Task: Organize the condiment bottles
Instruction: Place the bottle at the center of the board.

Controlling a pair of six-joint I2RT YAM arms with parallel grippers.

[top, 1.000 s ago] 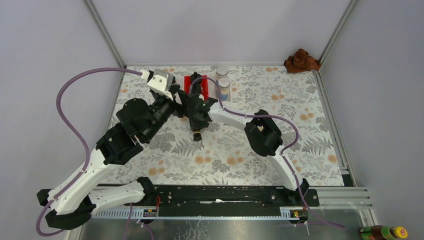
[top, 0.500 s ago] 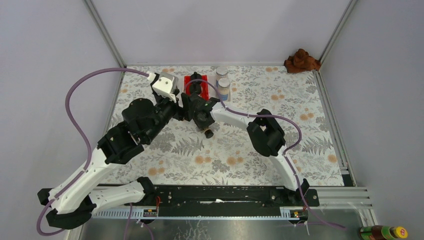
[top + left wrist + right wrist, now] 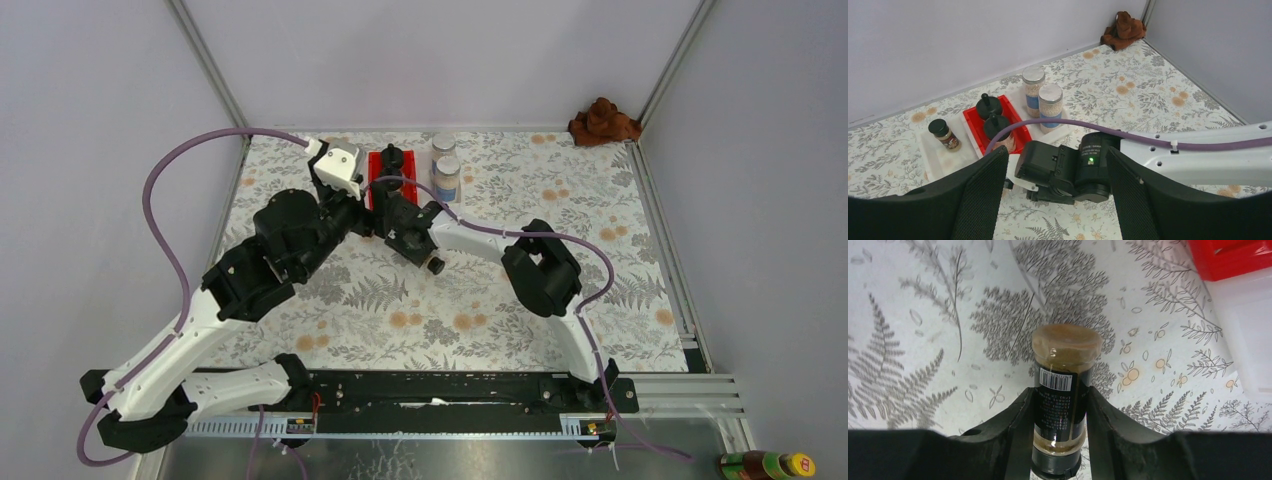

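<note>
We find one brown jar (image 3: 1062,405) pinched between the right gripper's (image 3: 1059,391) fingers, its cap pointing at the floral cloth (image 3: 923,315). From above only its black cap (image 3: 436,265) pokes out. The left wrist view shows the rest: a second brown jar (image 3: 945,135) on a white tray (image 3: 930,161), two domed jars (image 3: 988,106) in the red tray (image 3: 973,125) and two silver-lidded jars (image 3: 1050,101) beside it. The left gripper's (image 3: 1055,157) spread fingers frame them.
</note>
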